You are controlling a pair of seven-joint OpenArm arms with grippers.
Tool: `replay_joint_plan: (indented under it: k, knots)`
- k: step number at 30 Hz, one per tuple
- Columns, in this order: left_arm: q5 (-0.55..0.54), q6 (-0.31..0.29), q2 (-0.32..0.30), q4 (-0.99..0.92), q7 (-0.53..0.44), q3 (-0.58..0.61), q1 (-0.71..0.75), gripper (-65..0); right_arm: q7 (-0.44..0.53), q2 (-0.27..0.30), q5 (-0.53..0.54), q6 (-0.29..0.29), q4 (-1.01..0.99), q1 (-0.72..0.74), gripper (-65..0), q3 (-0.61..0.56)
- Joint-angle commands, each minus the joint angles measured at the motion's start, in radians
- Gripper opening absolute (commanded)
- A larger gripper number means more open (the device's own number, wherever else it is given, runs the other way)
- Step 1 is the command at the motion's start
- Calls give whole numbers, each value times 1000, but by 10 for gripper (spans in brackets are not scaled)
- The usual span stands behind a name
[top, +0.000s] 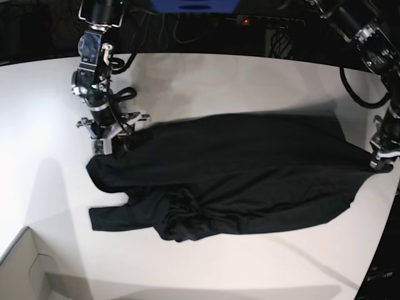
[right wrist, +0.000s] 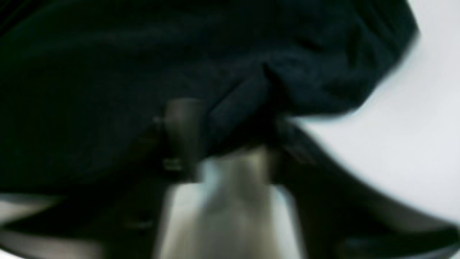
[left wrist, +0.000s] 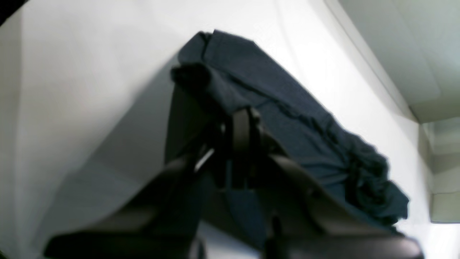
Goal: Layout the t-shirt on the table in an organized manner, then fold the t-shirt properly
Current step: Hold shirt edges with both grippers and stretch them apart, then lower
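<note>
Left pincer [top: 379, 164]: clenching t-shirt [top: 237, 175] hem, lifting it off surface [top: 206, 81]. Right pincer [top: 112, 142]: closure unclear, pressing into collar-side fabric just below. Garment stretching between both. Risk: cloth slipping or bunching further, if right grip is failing.

both arms [top: 94, 69] are black and silver with looping black cables, seemingly jointed.

No readable text, label, brand, number or sign shows anywhere.
</note>
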Motion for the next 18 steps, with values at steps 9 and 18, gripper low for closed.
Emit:
replay_joint_plan:
  k: [9,18]
  knots:
    - [-18,6,-17,21,-17,4,-135,-648,3,46,5,4,165,167,-650,5]
    - [-6,7,-11,-102,-24,7,-232,-648,-37,73,0,4,-70,414,-650,5]
